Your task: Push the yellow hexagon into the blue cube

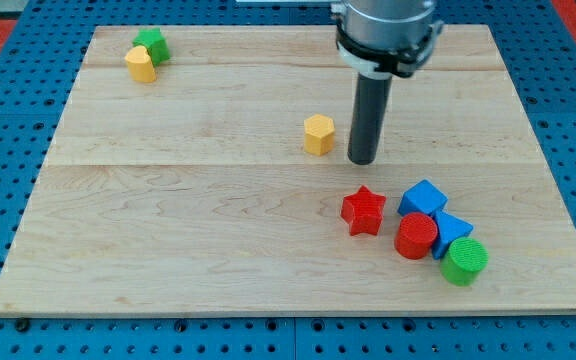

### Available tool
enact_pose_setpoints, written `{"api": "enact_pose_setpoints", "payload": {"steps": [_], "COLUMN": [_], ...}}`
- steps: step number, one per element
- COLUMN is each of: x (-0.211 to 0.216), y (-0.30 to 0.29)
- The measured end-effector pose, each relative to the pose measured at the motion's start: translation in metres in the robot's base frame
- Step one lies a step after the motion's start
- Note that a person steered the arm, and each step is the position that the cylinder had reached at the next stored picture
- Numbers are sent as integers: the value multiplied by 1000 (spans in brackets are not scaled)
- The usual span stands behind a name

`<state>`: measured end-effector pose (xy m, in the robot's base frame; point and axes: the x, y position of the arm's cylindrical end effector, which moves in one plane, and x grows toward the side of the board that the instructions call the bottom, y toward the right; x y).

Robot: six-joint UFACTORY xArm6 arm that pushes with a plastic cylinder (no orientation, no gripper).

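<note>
Presently, on the wooden tabletop (168, 250): my tip (362, 161), the lower end of a straight dark rod, stands on the wood just to the view's right of the yellow hexagon (319, 134), close beside it with a narrow strip of wood showing between; I carry no fingers, only this rod, so of fingers apart or together I cannot tell. Yellow hexagon: near the board's middle, slightly toward the view's top, alone. Blue cube (422, 198): toward the view's lower right, below and right of my tip, well apart from the hexagon. Second blue block (454, 229): just below-right of the cube, touching or nearly so. Red cylinder (416, 236): upright, in front of the two blue blocks, pressed against them. Green cylinder (464, 261): at the cluster's lower right, beside the second blue block. Red star (364, 211): just left of the cluster, a small gap from the red cylinder, below my tip. Far upper left corner: a green block (153, 43), shape unclear, with a second yellow block (140, 64) touching its lower-left side.
</note>
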<state>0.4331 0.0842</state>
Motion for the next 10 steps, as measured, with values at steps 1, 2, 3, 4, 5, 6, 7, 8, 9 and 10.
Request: {"api": "enact_pose_setpoints", "payload": {"steps": [1,2,3,4,5,6,7,8,9,10], "x": [-69,-81,-37,-3,-52,-22,16,21,28,1], "y": [14,-37,-57,-18,-70,-94,-46,26,57,57]}}
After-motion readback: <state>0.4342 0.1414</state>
